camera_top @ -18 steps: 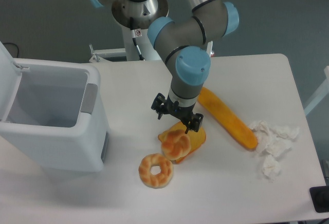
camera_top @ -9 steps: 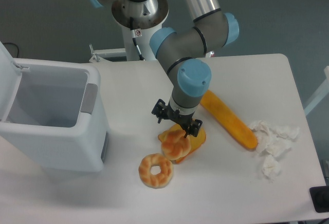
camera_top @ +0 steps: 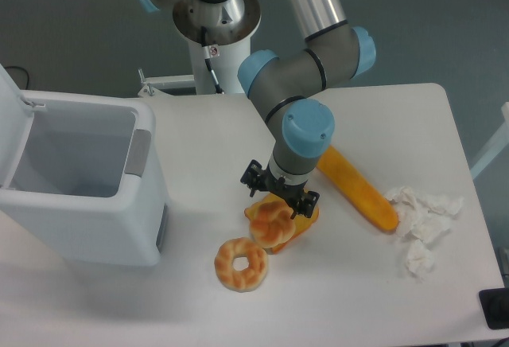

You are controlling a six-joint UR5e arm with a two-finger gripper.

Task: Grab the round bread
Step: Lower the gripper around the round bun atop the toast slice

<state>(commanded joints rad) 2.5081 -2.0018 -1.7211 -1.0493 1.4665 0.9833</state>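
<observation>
the round bread (camera_top: 273, 224) has a golden-orange top crossed with paler cream lines, and the toast slice (camera_top: 306, 214) under it is a deeper orange; the ring bread (camera_top: 241, 264) is orange-brown with cream patches, and the long loaf (camera_top: 359, 190) is plain yellow-orange. the claw (camera_top: 280, 196) is black, on an arm (camera_top: 306, 68) of grey metal with light blue caps. the counter (camera_top: 398, 124) is white, the bin (camera_top: 75, 184) pale grey-white, the crumpled paper (camera_top: 421, 220) white.

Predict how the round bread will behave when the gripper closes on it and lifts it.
The round bread is domed, so it may roll or slip sideways if pinched off-centre. It rests partly on the toast slice, so it probably sits tilted and could shift. It looks small and likely light for the gripper.
</observation>
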